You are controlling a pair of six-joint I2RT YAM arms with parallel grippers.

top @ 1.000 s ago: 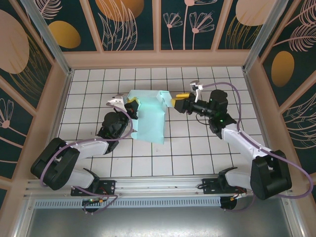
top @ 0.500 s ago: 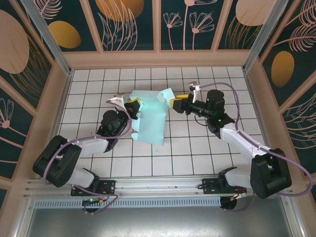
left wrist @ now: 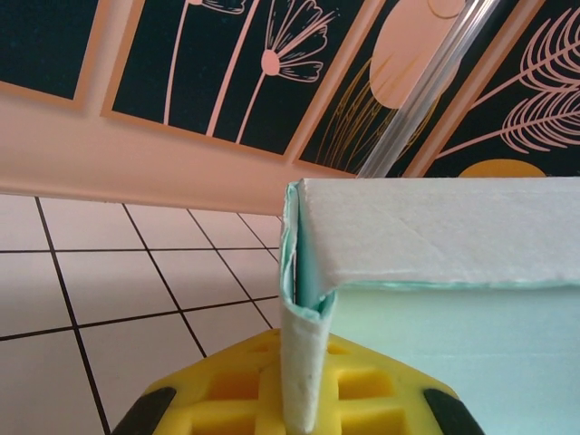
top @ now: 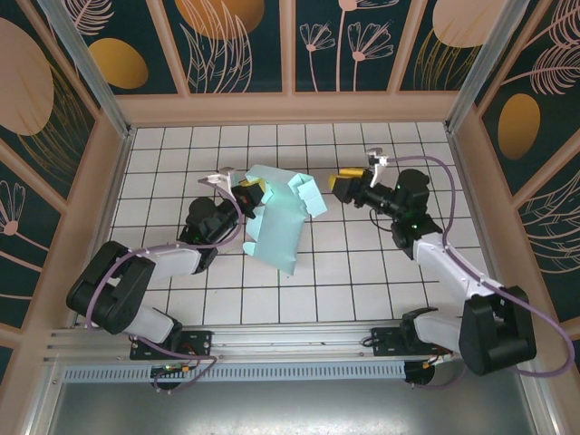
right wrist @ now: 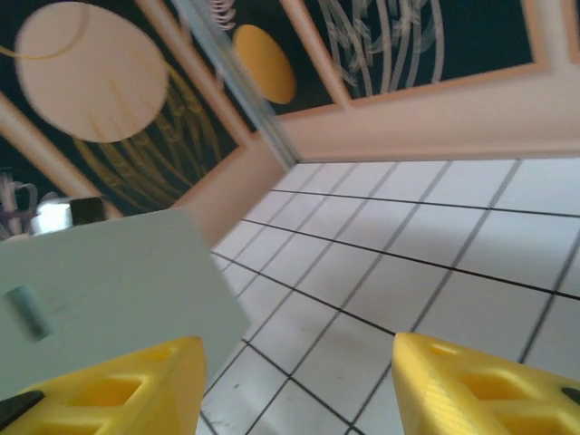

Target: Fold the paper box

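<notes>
R hand [top: 339,185] backed off paper box [top: 276,227] | L hand [top: 251,192] pinches edge

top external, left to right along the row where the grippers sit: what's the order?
left gripper, pinching the box's left edge → paper box → a gap of bare tiled floor → right gripper, jaws apart
</notes>
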